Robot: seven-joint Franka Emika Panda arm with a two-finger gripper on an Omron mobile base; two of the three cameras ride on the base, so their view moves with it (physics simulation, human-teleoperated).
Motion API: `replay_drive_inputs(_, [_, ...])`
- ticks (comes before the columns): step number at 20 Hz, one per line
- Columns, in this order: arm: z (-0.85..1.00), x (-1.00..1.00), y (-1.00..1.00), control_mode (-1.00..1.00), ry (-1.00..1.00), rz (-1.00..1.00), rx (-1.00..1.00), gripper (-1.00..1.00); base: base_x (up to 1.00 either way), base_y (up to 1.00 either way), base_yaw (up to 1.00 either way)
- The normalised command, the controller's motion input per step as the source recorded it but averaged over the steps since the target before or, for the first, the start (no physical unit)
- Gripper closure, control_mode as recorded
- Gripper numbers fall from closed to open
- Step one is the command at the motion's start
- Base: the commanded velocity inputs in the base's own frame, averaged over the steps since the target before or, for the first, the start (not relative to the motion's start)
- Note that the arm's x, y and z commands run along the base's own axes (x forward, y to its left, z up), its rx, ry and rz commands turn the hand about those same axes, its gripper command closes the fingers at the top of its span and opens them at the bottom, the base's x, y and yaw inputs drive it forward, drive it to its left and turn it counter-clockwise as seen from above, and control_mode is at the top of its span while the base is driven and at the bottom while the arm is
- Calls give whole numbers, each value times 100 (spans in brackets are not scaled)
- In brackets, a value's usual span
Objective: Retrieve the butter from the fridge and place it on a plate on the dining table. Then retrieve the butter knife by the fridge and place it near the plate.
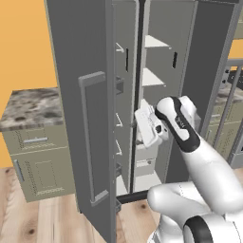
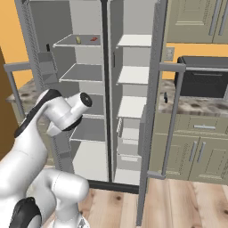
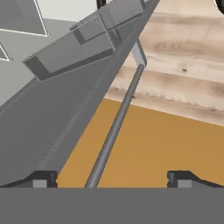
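Observation:
The fridge [image 2: 133, 53] stands with both doors swung open. The butter [image 2: 78, 39], a small pale yellow stick, lies on the top left shelf beside a red item [image 2: 93, 39]. My gripper [image 3: 112, 179] is open, its tips spread wide, looking down along the left door [image 1: 85, 118]. That door's bar handle [image 3: 116, 127] runs between the tips in the picture; how far off it is I cannot tell. My white hand [image 1: 148, 124] hovers at mid height in front of the open compartments. A small dark object [image 2: 165, 97], perhaps the butter knife, sits on the counter right of the fridge. The plate and dining table are out of view.
The right door [image 2: 153, 89] juts out with its long handle [image 2: 171, 120]. A black microwave [image 2: 202, 78] sits on the marble counter over sage-green cabinets [image 2: 200, 151]. Another marble-topped cabinet [image 1: 33, 142] stands left of the fridge. The floor [image 3: 183, 57] is wood.

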Motion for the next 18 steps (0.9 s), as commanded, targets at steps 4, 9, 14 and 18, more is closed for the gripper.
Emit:
replay_drive_inputs(4, [-21,53,11,-100,0,11,0,-100,0,0,0])
replay_drive_inputs(9, [-20,55,9,-100,5,9,0,-100,0,0,0])
replay_drive_inputs(14, [-26,56,15,-100,3,10,0,-100,0,0,0])
replay_drive_inputs(18, [-28,44,20,-100,0,8,0,-100,0,0,0])
